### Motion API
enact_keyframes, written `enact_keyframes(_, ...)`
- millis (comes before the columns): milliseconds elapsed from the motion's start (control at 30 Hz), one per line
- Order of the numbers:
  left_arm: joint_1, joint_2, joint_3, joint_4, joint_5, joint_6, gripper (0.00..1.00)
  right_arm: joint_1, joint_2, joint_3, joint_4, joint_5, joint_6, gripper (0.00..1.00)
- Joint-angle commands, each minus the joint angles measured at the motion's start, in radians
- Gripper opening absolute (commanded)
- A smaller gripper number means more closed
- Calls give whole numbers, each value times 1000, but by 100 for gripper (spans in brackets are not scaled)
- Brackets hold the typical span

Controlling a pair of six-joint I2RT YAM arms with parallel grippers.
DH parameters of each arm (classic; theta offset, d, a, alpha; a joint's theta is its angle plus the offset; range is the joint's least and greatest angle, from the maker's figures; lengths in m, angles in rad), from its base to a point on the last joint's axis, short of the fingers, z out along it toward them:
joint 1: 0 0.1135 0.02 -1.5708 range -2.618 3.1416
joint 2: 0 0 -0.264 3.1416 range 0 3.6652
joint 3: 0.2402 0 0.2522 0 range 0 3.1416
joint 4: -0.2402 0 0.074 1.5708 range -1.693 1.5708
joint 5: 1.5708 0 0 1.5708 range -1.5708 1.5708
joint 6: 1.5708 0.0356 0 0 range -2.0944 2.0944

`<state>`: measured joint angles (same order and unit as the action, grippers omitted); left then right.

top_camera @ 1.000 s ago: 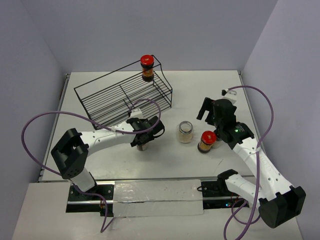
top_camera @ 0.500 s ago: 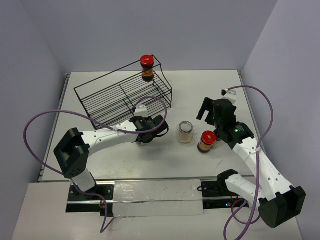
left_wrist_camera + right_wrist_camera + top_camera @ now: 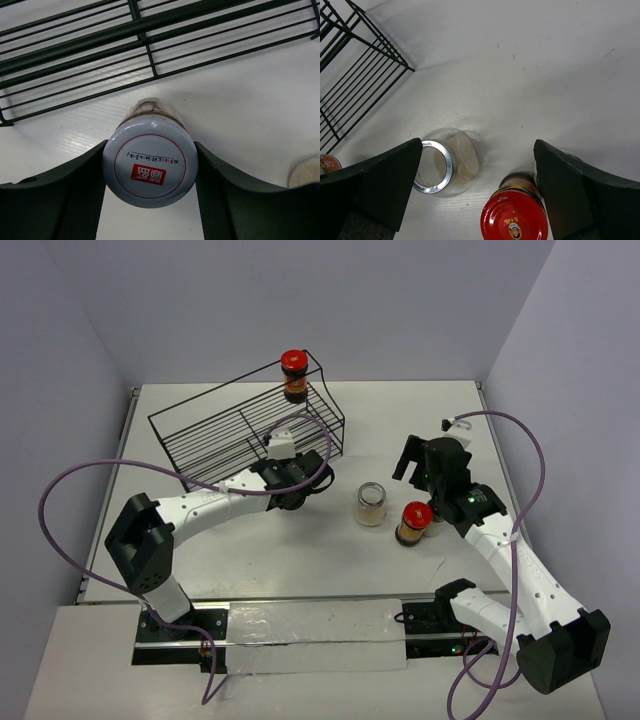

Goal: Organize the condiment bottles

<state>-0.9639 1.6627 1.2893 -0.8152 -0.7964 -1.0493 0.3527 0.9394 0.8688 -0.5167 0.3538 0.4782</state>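
1. The grey-lidded jar sits squarely between the jaws of the left arm. They are clamped on it from both sides at the lid. Its long axis runs straight away from the wrist, lid facing you in the left wrist view.
2. The wire rack lies directly ahead of the jar and close to it, with its near wires between the jar and the rack floor. You will likely need height to clear that near side. I cannot tell whether the jar is off the counter.
3. One red-lidded jar already stands at the rack's far right corner, so aim beside it.
4. The clear jar and the second red-lidded jar stand on the counter to the right. Above them the jaws of the right arm are spread wide, holding nothing. That arm is nearer to those two.
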Motion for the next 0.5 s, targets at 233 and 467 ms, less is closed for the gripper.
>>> enact_keyframes(233, 10, 63, 150, 167, 167, 146, 10, -2, -18, 16, 66, -96, -44, 100)
enact_keyframes(467, 11, 140, 204, 165, 178, 147, 10, -1, -43, 13, 76, -130, -76, 100)
